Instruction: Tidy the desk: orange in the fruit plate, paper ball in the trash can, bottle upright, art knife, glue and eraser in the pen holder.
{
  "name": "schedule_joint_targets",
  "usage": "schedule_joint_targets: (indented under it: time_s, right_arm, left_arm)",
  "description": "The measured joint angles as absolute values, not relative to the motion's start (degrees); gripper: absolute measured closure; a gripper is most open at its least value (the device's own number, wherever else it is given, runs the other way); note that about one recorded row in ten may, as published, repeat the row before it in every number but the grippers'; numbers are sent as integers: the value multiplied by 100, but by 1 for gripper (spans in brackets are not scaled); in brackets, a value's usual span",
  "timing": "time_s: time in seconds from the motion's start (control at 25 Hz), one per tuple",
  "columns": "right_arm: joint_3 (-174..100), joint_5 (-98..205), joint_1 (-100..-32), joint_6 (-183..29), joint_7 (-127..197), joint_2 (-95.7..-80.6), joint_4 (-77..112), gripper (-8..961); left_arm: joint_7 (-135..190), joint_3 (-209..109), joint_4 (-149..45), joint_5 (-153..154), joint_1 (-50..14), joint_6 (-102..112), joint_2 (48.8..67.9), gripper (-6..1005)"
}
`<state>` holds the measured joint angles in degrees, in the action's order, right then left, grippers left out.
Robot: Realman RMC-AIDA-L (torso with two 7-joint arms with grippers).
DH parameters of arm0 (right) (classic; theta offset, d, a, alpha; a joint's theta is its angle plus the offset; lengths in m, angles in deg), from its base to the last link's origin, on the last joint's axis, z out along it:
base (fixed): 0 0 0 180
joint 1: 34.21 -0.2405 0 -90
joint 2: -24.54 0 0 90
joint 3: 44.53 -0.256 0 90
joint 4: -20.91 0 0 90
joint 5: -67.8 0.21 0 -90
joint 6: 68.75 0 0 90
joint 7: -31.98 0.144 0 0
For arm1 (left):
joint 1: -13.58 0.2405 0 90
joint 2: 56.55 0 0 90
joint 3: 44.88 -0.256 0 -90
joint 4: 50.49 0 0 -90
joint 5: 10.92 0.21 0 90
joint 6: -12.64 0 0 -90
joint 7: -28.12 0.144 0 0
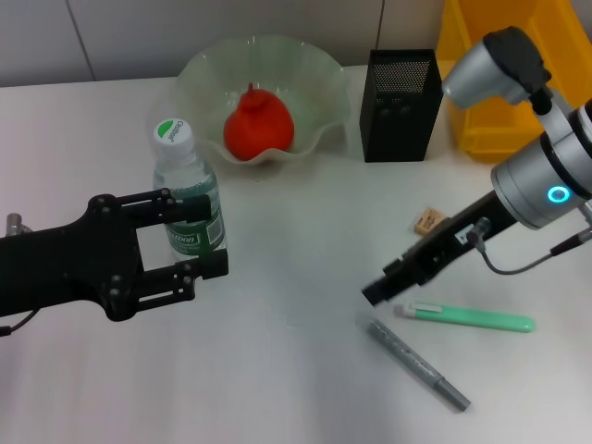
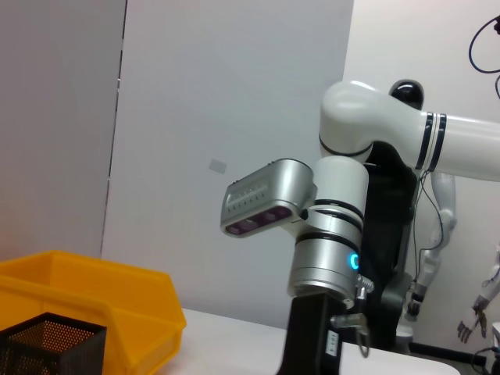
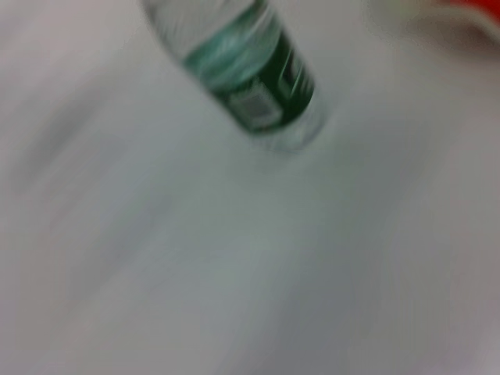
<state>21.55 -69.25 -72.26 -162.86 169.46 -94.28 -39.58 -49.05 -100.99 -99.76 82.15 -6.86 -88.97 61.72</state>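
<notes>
- Since the bright yellow rectangular plastic trash can (image 1: 518, 83) sits at the far right corner of the white desk (image 1: 277, 370), you have it out of the arms' way; its inside is hidden, so you cannot tell whether a paper ball lies in it.
- Just left of it along the back, the pale green wavy-rimmed glass fruit plate (image 1: 319, 83) already holds the red-orange knobbed orange (image 1: 259, 125), so that part looks done to you.
- Between plate and bin stands the black square mesh pen holder (image 1: 400, 106), upright and open-topped, well apart from the loose items.
- Your left gripper (image 1: 190, 236) has its black fingers open in the air in front of the clear plastic bottle (image 1: 190, 199) with green label and white cap, which stands upright.
- Your right gripper (image 1: 379, 291) hangs low over the desk's right half, just above the grey pen-like stick (image 1: 416, 363); whether its fingers are apart or together you cannot tell.
- Beside it lies a pale green flat stick (image 1: 467, 318), probably the art knife.
- Smallest, the tan rectangular eraser (image 1: 428, 221) lies behind the right arm, which may block your reach.
</notes>
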Motion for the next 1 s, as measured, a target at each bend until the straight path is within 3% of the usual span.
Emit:
schedule_joint_targets:
  time_s: [0.72,1.0]
  right_arm:
    - [2300,-8023,-7353,-16835,15234,-9424,-4817,453]
    - [2310,-8351,-7845,-16885,14346,-9319,-4359,477]
  left_arm:
    - [-4837,-9946,-9920,8135,-688,-8861,6175,372]
    - [-4815,-9794,-9835,7972,-632,-8866,6191,372]
